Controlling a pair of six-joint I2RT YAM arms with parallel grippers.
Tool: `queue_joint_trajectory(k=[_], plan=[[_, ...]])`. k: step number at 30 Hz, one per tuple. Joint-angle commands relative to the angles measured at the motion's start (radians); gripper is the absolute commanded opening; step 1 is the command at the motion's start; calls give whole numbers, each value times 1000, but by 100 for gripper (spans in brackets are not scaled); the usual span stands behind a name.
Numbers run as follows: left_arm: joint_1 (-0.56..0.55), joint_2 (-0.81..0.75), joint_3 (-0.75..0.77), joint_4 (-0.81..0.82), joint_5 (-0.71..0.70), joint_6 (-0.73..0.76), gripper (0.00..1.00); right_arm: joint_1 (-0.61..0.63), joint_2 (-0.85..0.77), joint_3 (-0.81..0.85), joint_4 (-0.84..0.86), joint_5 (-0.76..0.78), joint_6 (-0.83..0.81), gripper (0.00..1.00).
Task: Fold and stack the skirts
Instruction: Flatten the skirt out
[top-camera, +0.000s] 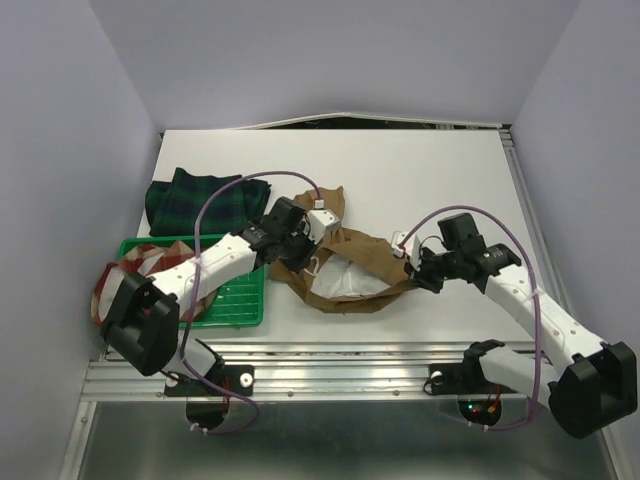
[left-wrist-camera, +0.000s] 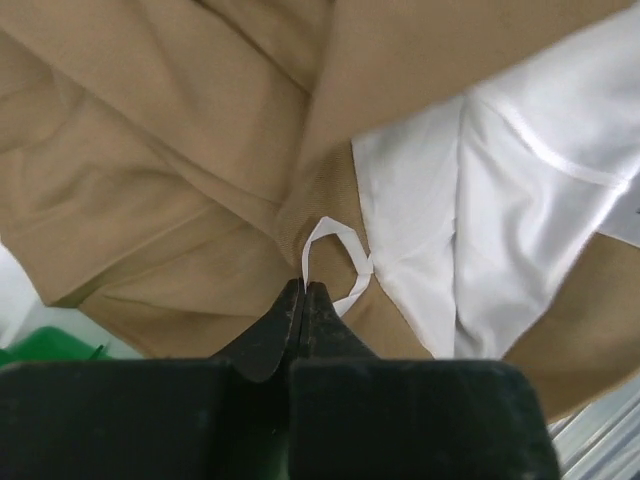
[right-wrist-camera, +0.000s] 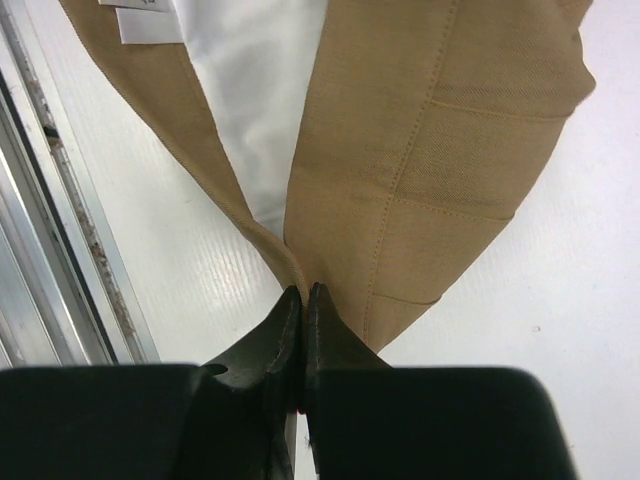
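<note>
Across the middle of the white table (top-camera: 430, 170), the tan skirt (top-camera: 352, 262) lies rumpled and half open between the two arms, its white lining (top-camera: 345, 283) showing. On the left, the arm reaches out from its base over the green tray (top-camera: 240, 300), with its wrist turned toward the skirt's left edge. The left gripper (left-wrist-camera: 303, 290) has its jaws pressed together on a small white hanging loop (left-wrist-camera: 335, 262), with the tan cloth behind it. On the right, the arm bends in from the near right corner, forearm angled up and to the left. The right gripper (right-wrist-camera: 303, 292) is clamped tight on the skirt's edge where cloth and lining meet. Farther left, the dark tartan skirt (top-camera: 200, 198) sits bunched behind the tray. The red plaid skirt (top-camera: 120, 275) drapes over the tray's left end, partly under the left arm.
</note>
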Motion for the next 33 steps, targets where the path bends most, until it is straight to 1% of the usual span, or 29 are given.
queue_joint_trajectory(k=[1,3,4,6,7,8,11,12,13,14,19,22,25,28,30,32,33], plan=[[63,-35,52,-15,-105,-3,0,9,-39,24,34,85,64,1],[98,-90,129,-37,-152,23,0,9,-59,60,33,141,70,1],[99,-109,156,-43,-189,38,0,9,-59,79,33,159,75,1],[99,-156,247,-51,-302,89,0,9,-55,129,34,212,95,1],[99,-172,273,-52,-333,104,0,9,-47,159,33,228,99,1],[99,-184,299,-55,-382,119,0,-3,-30,221,33,243,104,1],[97,-230,367,-63,-427,176,0,-30,2,323,37,301,109,1],[97,-254,381,-60,-442,196,0,-44,28,399,37,330,109,1],[97,-267,388,-52,-449,205,0,-44,43,439,37,346,109,1],[94,-281,396,-46,-462,211,0,-58,59,526,37,361,109,1],[91,-325,465,-48,-467,248,0,-78,144,747,32,444,66,1],[85,-363,471,-58,-459,287,0,-87,149,821,29,487,29,1],[85,-409,474,-72,-478,297,0,-87,128,835,29,528,-11,1],[85,-452,470,-48,-516,305,0,-96,96,831,30,551,-31,1],[85,-459,470,-28,-536,313,0,-96,92,826,32,551,-45,1],[85,-445,468,6,-553,325,0,-96,109,823,56,588,-57,1],[85,-428,470,24,-583,330,0,-96,132,823,76,611,-65,1]])
